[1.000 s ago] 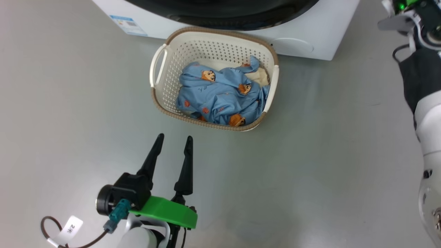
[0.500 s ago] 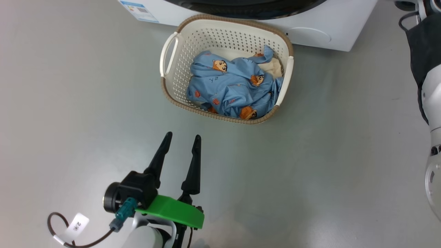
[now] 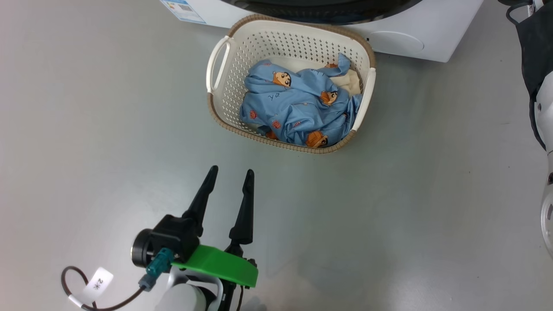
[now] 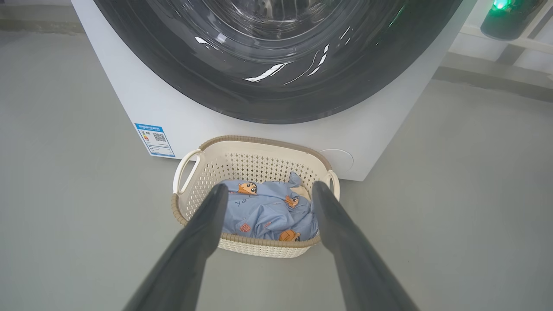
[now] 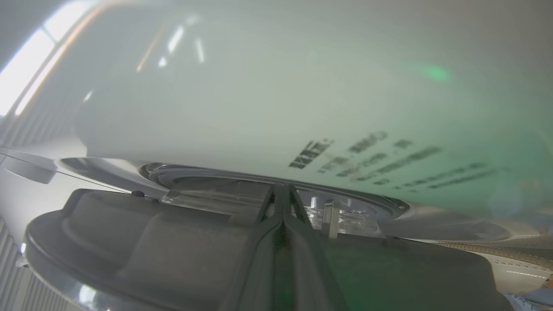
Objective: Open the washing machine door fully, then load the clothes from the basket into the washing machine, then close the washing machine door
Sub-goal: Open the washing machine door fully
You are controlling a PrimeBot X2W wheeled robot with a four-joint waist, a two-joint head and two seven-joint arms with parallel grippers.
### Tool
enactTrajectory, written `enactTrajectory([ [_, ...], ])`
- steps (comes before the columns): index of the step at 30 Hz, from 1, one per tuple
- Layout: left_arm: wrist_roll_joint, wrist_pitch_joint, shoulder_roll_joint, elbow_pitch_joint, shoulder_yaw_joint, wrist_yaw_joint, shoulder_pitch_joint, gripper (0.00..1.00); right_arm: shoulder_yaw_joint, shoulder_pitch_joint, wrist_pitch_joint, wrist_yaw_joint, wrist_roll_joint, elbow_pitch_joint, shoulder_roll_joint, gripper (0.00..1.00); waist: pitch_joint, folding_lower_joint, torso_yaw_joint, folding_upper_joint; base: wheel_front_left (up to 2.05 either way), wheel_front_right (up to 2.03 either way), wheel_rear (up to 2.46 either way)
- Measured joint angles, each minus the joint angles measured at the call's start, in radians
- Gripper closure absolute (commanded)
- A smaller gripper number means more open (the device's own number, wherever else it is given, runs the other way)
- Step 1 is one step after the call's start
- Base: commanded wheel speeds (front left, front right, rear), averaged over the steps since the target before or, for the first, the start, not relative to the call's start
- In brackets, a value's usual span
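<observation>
- Two long dark fingers of the left gripper (image 3: 231,170) stand spread apart at the lower left of the head view. They hold nothing and hang over the grey floor (image 3: 86,129), well short of the basket.
- A blue label (image 3: 183,8) sits on the lower left corner of the machine's front, just left of the basket.
- The cream basket (image 3: 227,93) stands on the floor just in front of the washing machine, with a white loop handle (image 3: 216,65) on its left side. In the left wrist view it shows between the spread fingers.
- The clothes (image 3: 298,108) lie bunched inside the basket. They are light blue with small cartoon faces, with a bit of cream cloth at the back right.
- The white washing machine (image 3: 432,30) runs along the top edge of the head view. Its door (image 4: 276,90), a glossy black rim round clear glass, spans the front above the basket.
- The right arm (image 3: 545,108) rises along the right edge of the head view.
- The right gripper (image 5: 283,190) has its fingers pressed together, pointing at a narrow gap under a white printed panel. What the tips touch cannot be told.
</observation>
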Motion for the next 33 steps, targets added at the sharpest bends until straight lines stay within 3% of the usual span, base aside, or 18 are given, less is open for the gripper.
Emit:
enactTrajectory([
  [20, 0.005, 0.000, 0.000, -0.001, 0.000, 0.005, -0.006, 0.00, 0.015, 0.012, 0.045, 0.000, 0.037, 0.030, 0.004, 1.00, -0.037, 0.0000, -0.008, 0.0000, 0.00, 0.00, 0.00],
  [33, 0.022, 0.000, 0.000, 0.009, 0.004, 0.007, 0.004, 0.00, 0.040, 0.121, 0.080, 0.000, 0.060, 0.034, 0.047, 1.00, -0.101, 0.0000, -0.020, 0.0000, 0.00, 0.00, 0.00],
])
